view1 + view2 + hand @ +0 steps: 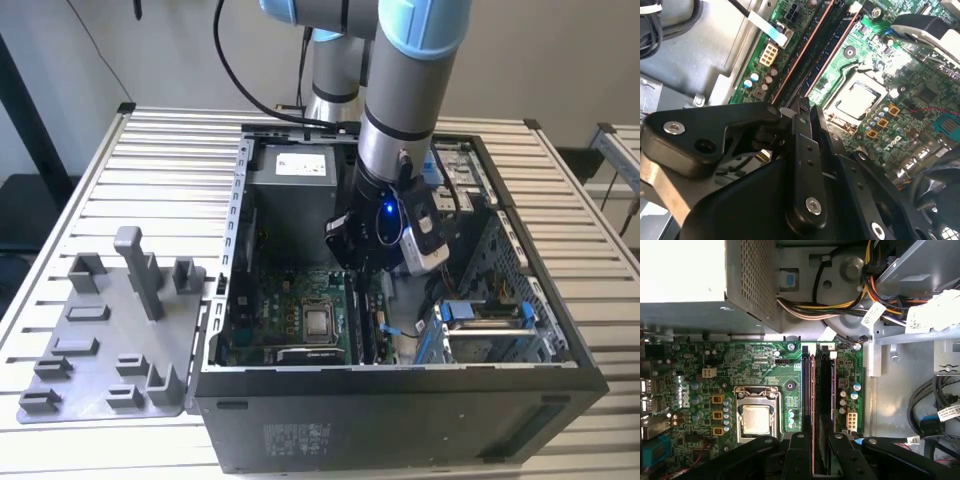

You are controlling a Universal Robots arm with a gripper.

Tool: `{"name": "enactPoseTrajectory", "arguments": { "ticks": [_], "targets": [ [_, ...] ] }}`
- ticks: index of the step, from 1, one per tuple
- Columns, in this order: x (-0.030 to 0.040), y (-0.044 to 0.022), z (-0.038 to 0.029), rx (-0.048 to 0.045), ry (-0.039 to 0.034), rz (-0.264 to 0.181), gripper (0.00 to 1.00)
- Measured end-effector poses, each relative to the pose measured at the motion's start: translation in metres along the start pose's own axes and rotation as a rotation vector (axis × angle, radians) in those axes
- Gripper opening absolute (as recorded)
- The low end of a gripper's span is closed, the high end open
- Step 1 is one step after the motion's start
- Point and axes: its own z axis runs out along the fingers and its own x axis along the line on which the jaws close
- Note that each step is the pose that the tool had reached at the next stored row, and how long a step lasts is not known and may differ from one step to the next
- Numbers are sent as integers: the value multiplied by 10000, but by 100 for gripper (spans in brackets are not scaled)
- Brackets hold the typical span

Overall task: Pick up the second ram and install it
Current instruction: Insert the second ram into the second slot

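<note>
**Now: second ram at the slots, gripper on it**

Second ram (813,405) stands on edge over the motherboard (765,370) memory slots, just beside the CPU socket (756,419), copper-coloured edge showing in both wrist views. Gripper (813,460) fingers (796,455) closed tight on its end. Arm reaches down inside open PC case (400,390) on slatted tabletop (150,180). Grey peg tray (110,340) beside case, on exterior view's left.
</note>
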Motion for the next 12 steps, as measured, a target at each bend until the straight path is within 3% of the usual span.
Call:
{"name": "enactPoseTrajectory", "arguments": {
  "ticks": [4,6,8,10,12],
  "targets": [
    [0,0,0,1,0,0,22],
    [0,0,-1,2,1,0,19],
    [0,0,-1,2,1,0,11],
    [0,0,-1,2,1,0,11],
    [1,0,0,7,2,-196,11]
  ]
}}
